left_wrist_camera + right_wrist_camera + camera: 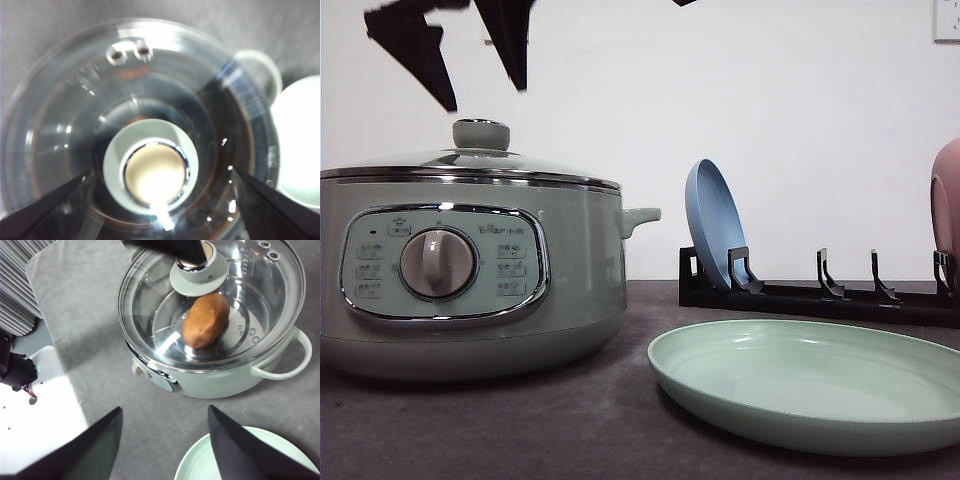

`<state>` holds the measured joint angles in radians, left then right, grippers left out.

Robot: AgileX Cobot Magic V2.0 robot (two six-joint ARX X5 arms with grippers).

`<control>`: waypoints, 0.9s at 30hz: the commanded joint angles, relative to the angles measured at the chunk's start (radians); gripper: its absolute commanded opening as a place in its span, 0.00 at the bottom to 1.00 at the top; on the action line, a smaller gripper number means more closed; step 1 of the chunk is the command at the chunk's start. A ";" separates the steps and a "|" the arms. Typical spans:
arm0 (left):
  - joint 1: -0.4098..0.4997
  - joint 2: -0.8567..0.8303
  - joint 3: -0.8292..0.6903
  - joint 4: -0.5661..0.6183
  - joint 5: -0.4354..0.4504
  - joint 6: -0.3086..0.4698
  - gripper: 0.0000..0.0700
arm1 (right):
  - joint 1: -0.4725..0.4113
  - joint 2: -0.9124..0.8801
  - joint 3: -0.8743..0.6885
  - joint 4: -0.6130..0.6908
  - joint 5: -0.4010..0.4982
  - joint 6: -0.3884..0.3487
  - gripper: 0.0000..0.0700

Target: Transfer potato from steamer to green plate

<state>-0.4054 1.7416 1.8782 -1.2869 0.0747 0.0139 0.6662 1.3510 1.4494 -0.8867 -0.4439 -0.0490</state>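
The steamer (470, 270) stands at the left with its glass lid (470, 160) on. Through the lid I see the orange-brown potato (206, 320) lying inside. My left gripper (465, 50) hangs open just above the lid knob (152, 170), its fingers (45, 210) spread on either side of it without touching. The green plate (810, 385) lies empty on the table to the steamer's right. My right gripper (165, 445) is open and holds nothing, hovering over the table between the steamer (210, 355) and the green plate (240, 460).
Behind the green plate runs a black dish rack (820, 295), with a blue plate (715, 225) standing in it and a pink plate (948, 200) at its right end. The steamer's side handle (640, 218) points toward the rack. The grey table edge (55, 345) lies near the steamer.
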 commanded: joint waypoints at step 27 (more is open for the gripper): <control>-0.021 0.092 0.032 -0.010 -0.043 0.012 0.59 | 0.007 0.013 0.017 -0.001 0.000 -0.012 0.48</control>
<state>-0.4193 1.8107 1.8786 -1.2969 0.0315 0.0139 0.6662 1.3510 1.4494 -0.8909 -0.4438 -0.0490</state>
